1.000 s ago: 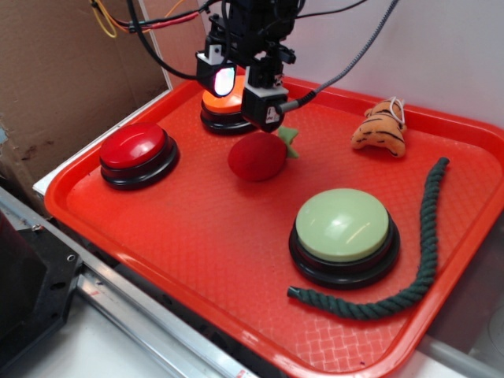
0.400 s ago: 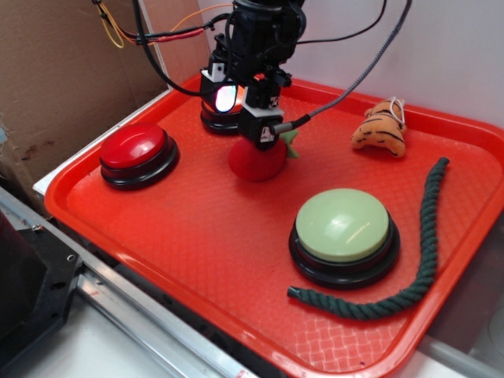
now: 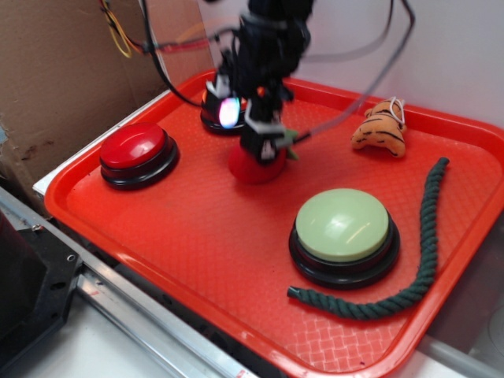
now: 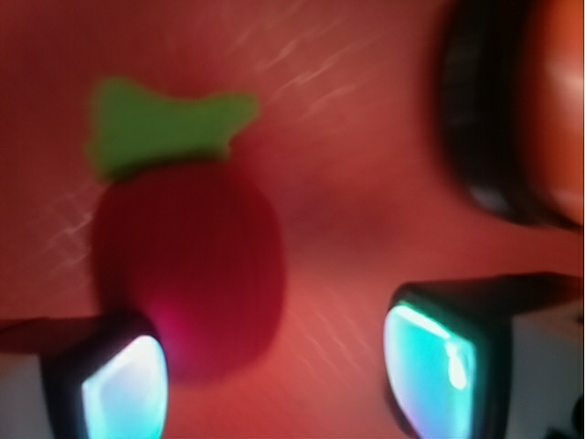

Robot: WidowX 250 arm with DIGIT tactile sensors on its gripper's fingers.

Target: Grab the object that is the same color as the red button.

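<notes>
The red plush fruit (image 3: 253, 167) with a green leaf (image 3: 292, 145) lies mid-tray; in the wrist view it (image 4: 192, 270) sits left of centre, its leaf (image 4: 155, 128) pointing up. My gripper (image 3: 250, 127) is low over it, blurred, jaws open. In the wrist view the gripper (image 4: 274, 380) shows both lit pads wide apart, the left fingertip (image 4: 123, 389) at the fruit's lower edge, the right one (image 4: 430, 361) well clear of it. The red button (image 3: 135, 152) stands at the tray's left. The orange button (image 3: 214, 116) is behind the gripper and also shows in the wrist view (image 4: 521, 110).
The red tray (image 3: 157, 260) also holds a pale green button (image 3: 343, 230), a dark green rope (image 3: 417, 268) and an orange striped plush (image 3: 381, 130). Cardboard stands at the left, a white wall behind. Cables hang from the arm.
My gripper has come down, from higher above the plush fruit to low over it. The fruit has not moved.
</notes>
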